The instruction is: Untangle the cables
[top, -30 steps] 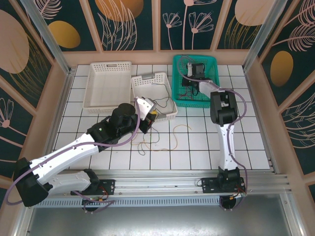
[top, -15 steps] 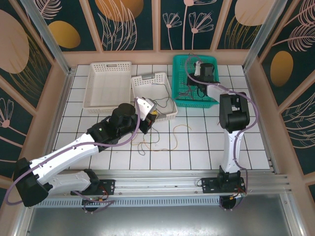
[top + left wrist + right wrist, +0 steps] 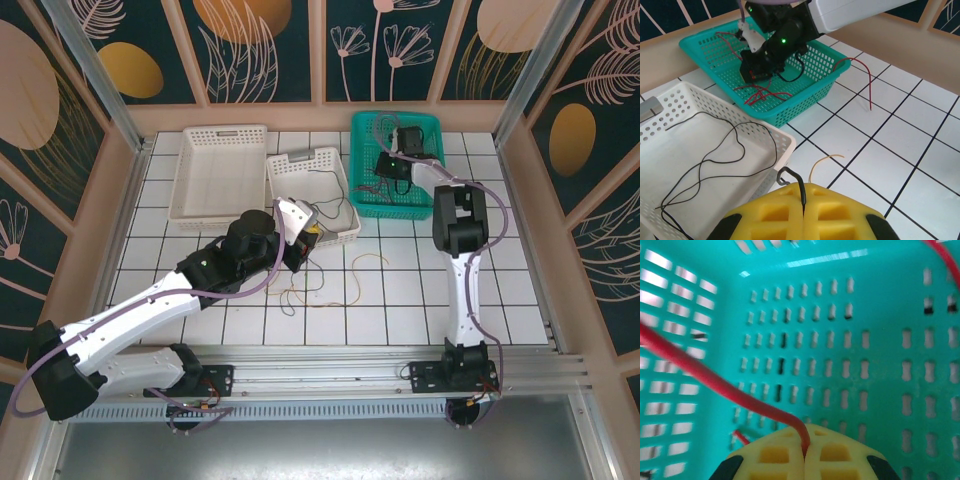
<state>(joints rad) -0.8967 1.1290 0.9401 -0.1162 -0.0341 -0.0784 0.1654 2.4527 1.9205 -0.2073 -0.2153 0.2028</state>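
2 arms spread over a white tiled bench [image 3: 400, 290]. Down by size from there: large white basket [image 3: 218, 170] at the far left; small white basket [image 3: 312, 195] touching its right side; teal basket [image 3: 395, 160] just beside that, furthest right. Left arm [image 3: 150, 300] stretched diagonally toward the small white basket, right arm [image 3: 462, 290] reaching straight out and folding down into the teal one.

Left tool [image 3: 804, 207]: pads pressed together at the near rim of the small white basket, clamping the curled end of a black cable [image 3: 740, 145], with long loops of seemingly the same strand lying on that basket's floor. Right tool [image 3: 805, 450]: likewise closed, low inside the teal basket, pinching a red cable [image 3: 715, 375] rising away to the left. More red cables [image 3: 757, 92] bunched under that tool in the left wrist view, plus 1 red strand [image 3: 866, 80] draped over the teal rim onto the bench. Pale yellowish cable [image 3: 822, 162] loose on the tiles, near the small white basket; a few more thin loops [image 3: 320, 285] near it in the overhead view, colours hard to tell.

Looks like the separating step: colours drawn apart, red to the teal basket, black to the small white one, roughly midway through. Calls next, probably, for laying the 2 held strands down free and letting go, then a reach for the loose tangle on the tiles. Needs a low, precise pinch there: limp, hair-thin wire, likely to slip or snag.
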